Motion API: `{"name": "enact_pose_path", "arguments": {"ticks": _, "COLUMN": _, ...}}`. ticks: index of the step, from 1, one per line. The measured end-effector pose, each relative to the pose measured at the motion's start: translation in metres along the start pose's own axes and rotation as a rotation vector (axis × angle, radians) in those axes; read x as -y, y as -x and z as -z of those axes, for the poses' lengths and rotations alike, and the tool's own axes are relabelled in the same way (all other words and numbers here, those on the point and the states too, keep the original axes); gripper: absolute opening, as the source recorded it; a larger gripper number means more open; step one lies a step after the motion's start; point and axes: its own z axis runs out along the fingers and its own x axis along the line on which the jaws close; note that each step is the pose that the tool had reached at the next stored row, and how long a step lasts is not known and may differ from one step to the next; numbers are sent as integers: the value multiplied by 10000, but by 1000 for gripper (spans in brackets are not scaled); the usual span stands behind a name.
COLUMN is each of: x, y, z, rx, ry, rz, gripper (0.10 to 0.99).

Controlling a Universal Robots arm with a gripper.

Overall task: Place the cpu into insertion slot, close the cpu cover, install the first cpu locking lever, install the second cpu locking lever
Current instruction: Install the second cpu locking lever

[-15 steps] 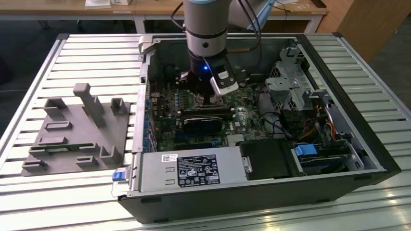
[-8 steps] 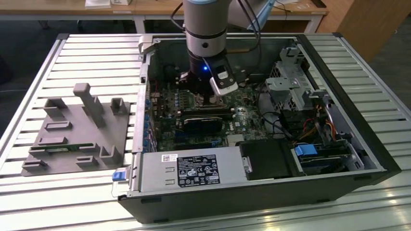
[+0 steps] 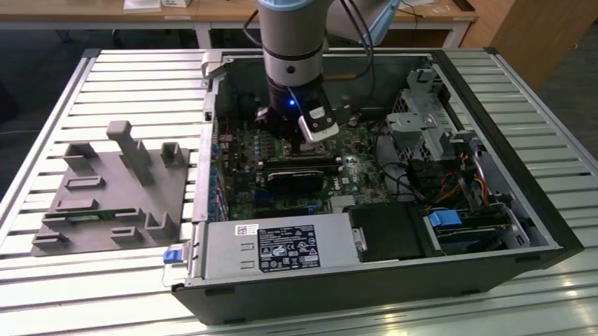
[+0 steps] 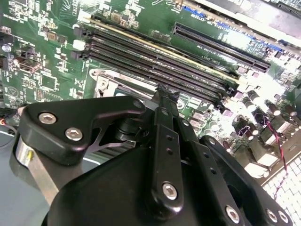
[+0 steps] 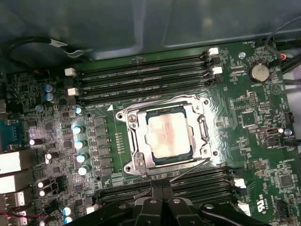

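The cpu (image 5: 168, 136), a pale silvery square, lies in the insertion slot (image 5: 131, 162) on the green board. The cpu cover (image 5: 137, 136) lies flat around it, its window framing the chip. One thin locking lever (image 5: 160, 100) runs along the slot's edge by the memory slots. A second lever (image 5: 190, 170) angles out from the opposite edge, its free end beside my fingertips. My gripper (image 5: 162, 190) is shut, with nothing seen between its fingers, just off that edge of the slot. In the exterior view the gripper (image 3: 301, 155) hangs low over the slot (image 3: 295, 178).
Long black memory slots (image 4: 155, 61) flank the socket. Capacitors (image 5: 81, 143) stand in a row beside it. The case walls (image 3: 495, 126), drive cage (image 3: 421, 119) and power supply (image 3: 280, 248) hem in the board. A grey fixture (image 3: 103, 192) sits at the exterior view's left.
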Motion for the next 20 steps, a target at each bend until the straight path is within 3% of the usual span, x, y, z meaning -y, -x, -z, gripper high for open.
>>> {"name": "enact_pose_path", "arguments": {"ticks": 5, "x": 37, "y": -1, "z": -26, "rx": -26, "ry": 154, "rz": -26, "gripper": 102}}
{"name": "enact_pose_path", "arguments": {"ticks": 10, "x": 86, "y": 2, "z": -38, "rx": -84, "ry": 467, "rz": -62, "gripper": 102}}
{"name": "enact_pose_path", "arguments": {"ticks": 20, "x": 162, "y": -30, "z": -60, "rx": -172, "ry": 990, "rz": -176, "gripper": 102}}
